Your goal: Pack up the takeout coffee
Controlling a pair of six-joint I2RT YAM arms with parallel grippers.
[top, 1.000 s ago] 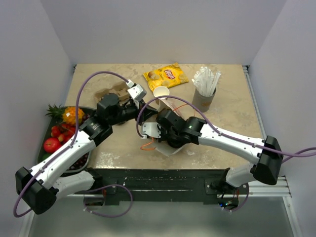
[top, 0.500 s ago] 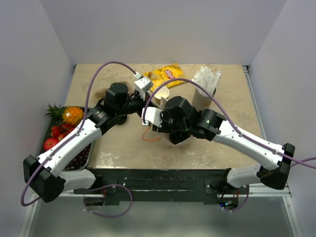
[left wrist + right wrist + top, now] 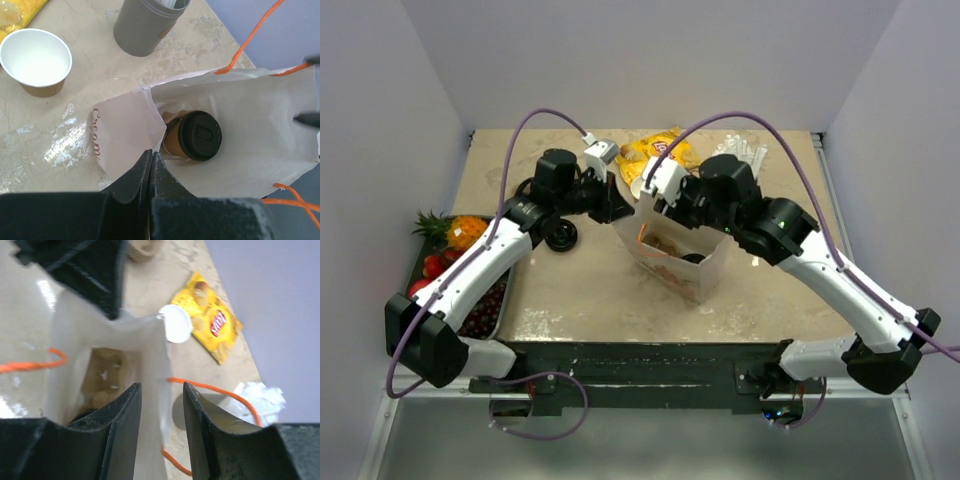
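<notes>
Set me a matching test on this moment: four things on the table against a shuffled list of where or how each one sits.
Things:
1. lidded cup
2. open paper cup
3. grey cup
4. chip packet

States:
A. yellow, lying flat
B. holds white straws
C. inside the white bag
D. standing on the table, no lid

Pairs: 1-C, 2-D, 3-B, 4-A

Left fingers (image 3: 134, 176) pinched, right fingers (image 3: 121, 424) apart

This is a robotics lab test cell: plain white partition walls (image 3: 650, 60) box in a beige marbled tabletop (image 3: 570, 290), with a black metal mounting rail (image 3: 640, 365) along its near edge.
</notes>
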